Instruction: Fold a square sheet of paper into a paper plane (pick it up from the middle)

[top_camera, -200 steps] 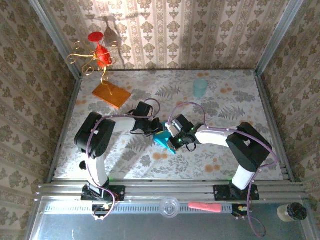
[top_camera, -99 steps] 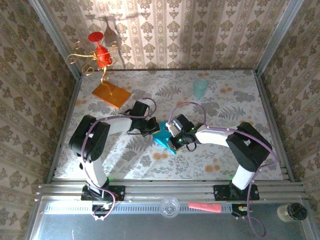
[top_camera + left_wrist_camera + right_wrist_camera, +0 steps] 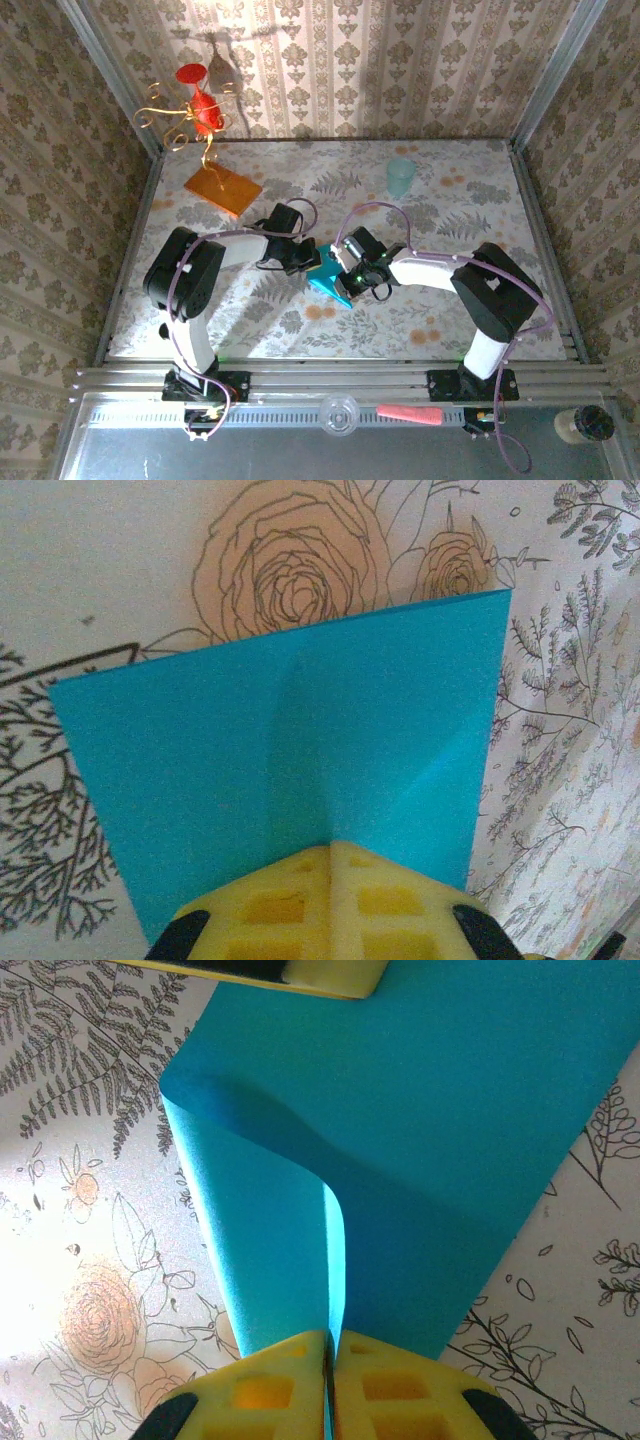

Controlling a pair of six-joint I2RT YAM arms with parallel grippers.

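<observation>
Left gripper [image 3: 331,850] pinches paper sheet [image 3: 290,765]; right gripper [image 3: 328,1340] pinches opposite edge

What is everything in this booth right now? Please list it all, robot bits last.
square sheet of paper: one, teal-blue, table centre, one edge curled up.
slab: one, orange, far left of the table.
cup: one, pale mint, far side, right of centre.
wire ornament: one, red and gold, far-left corner.
bar: one, pink, near rail.
table: one, floral cover.
left claw: one, yellow pads, shut on the sheet.
right claw: one, yellow pads, shut on the sheet.
</observation>
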